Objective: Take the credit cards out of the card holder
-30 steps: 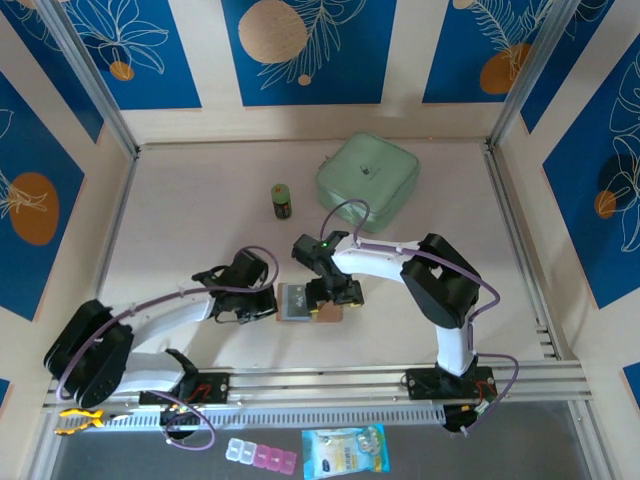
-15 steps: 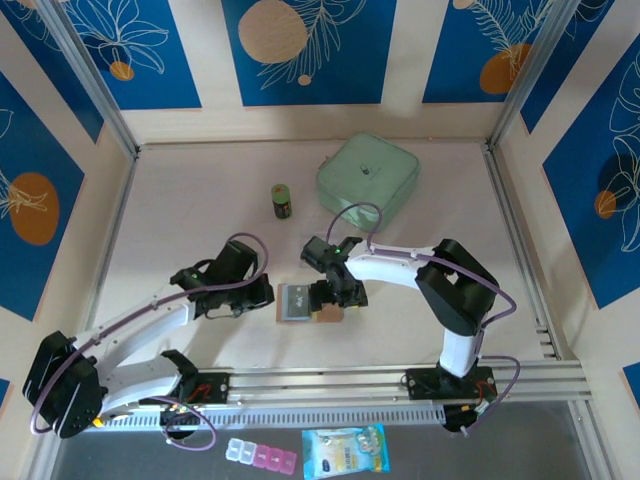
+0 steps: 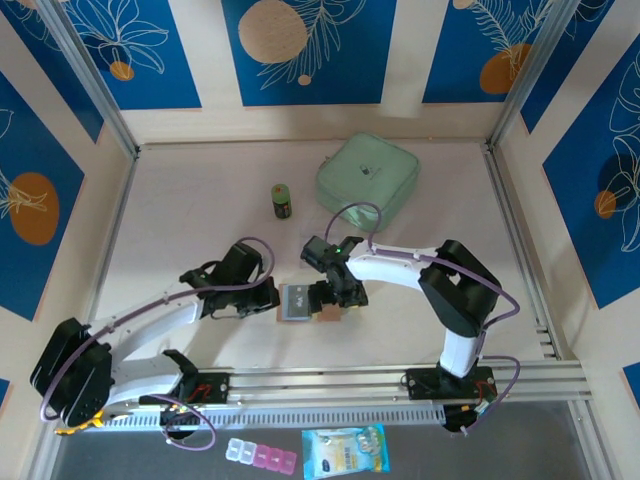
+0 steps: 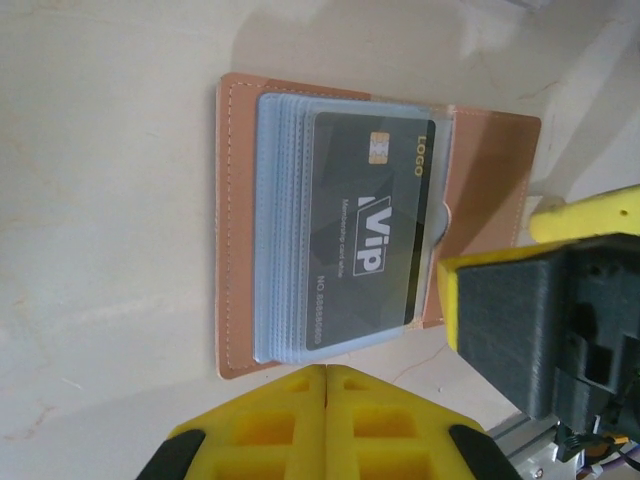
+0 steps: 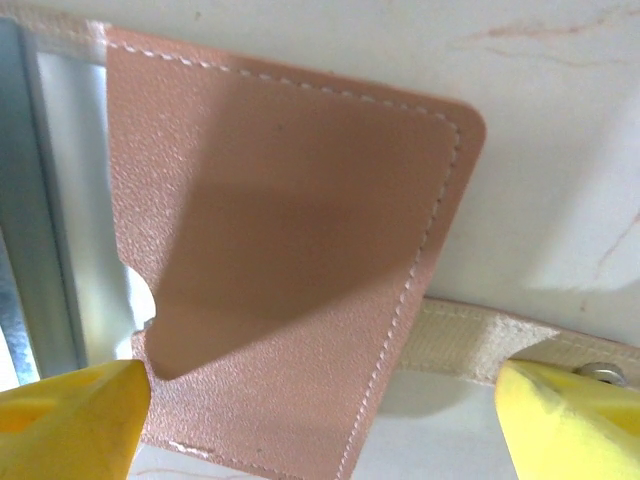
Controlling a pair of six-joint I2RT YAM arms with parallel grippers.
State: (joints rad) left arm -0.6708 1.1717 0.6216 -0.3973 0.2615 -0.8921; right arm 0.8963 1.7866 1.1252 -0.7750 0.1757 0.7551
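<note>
The card holder (image 3: 298,302) lies open on the table between the two grippers. In the left wrist view its pinkish-tan leather (image 4: 238,230) frames a stack of clear pockets, and a dark grey "Vip" credit card (image 4: 365,230) sits in the top pocket. My left gripper (image 3: 270,298) is shut and empty, its joined yellow tips (image 4: 327,372) just off the wallet's edge. My right gripper (image 3: 338,294) is open, its fingers (image 5: 70,415) standing either side of the wallet's plain flap (image 5: 290,250). The snap tab (image 5: 480,345) pokes out beside the other finger.
A big mint-green zip case (image 3: 367,180) and a small green jar (image 3: 283,201) stand farther back. The metal rail (image 3: 330,385) runs along the near edge, with a pill organiser (image 3: 262,455) and a blue-printed sachet (image 3: 345,450) below it.
The left gripper rose a little and stays close to the wallet's left edge. The right gripper shifted slightly and stays over the wallet's right half.
</note>
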